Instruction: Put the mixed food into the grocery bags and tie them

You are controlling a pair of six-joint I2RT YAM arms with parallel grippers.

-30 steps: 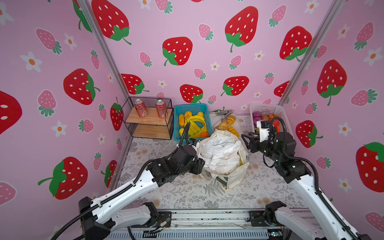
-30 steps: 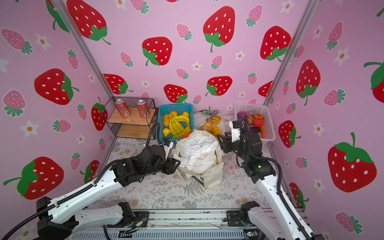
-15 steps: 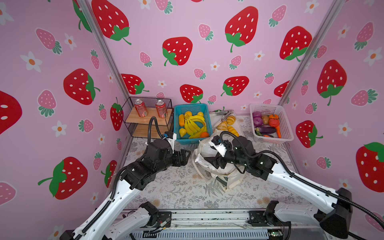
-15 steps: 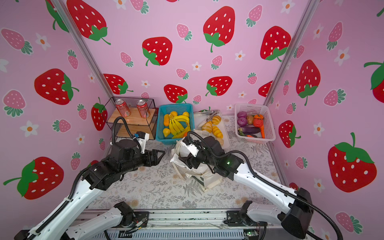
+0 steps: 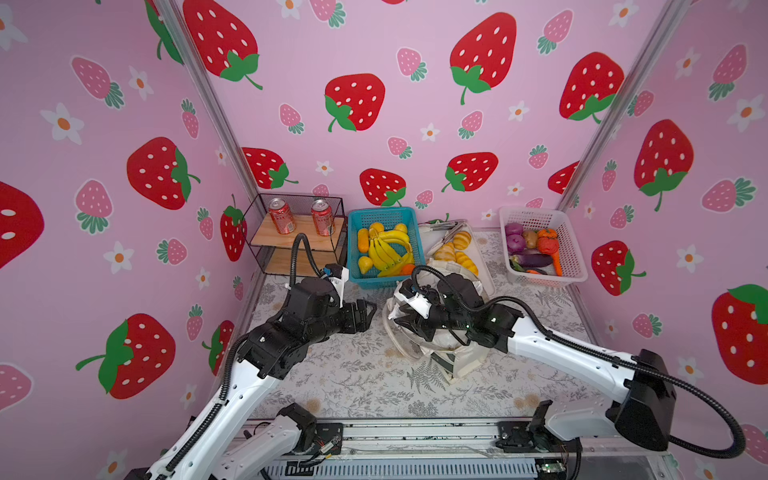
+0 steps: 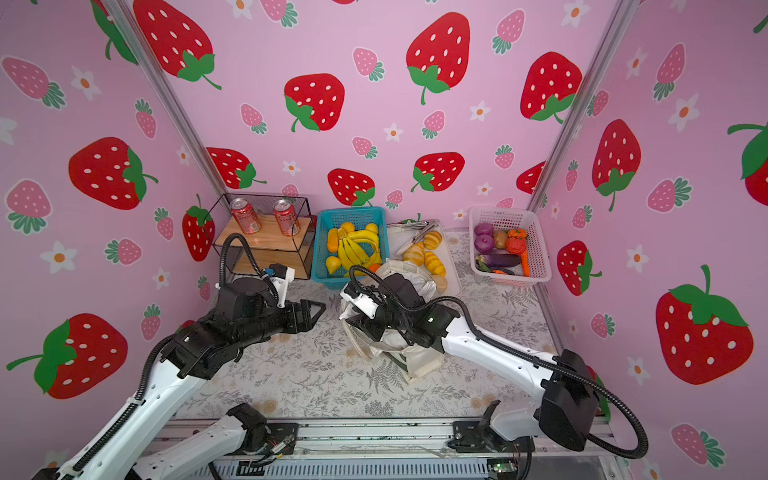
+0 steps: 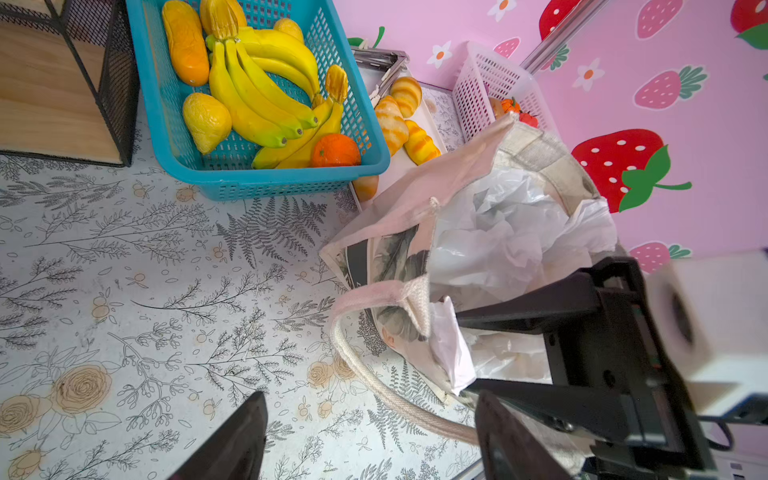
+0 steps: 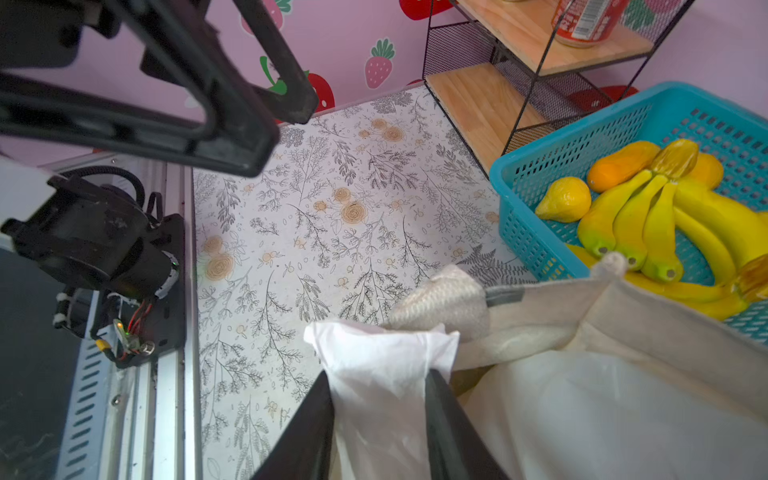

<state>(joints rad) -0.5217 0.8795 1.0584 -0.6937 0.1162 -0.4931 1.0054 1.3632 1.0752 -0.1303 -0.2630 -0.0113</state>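
White plastic bag (image 7: 498, 232): inside canvas tote (image 7: 390, 212), just beside blue basket (image 7: 249, 178). Expect film thin, light, slippery, tear-prone; grip bunched handle, not wall. Right gripper (image 8: 378, 386) pinches bag handle. Left gripper (image 5: 369, 316) spread, empty, beside tote.

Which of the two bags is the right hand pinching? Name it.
The thin white plastic bag: its bunched edge sits between the fingers of the right hand. The cream canvas tote only surrounds it.
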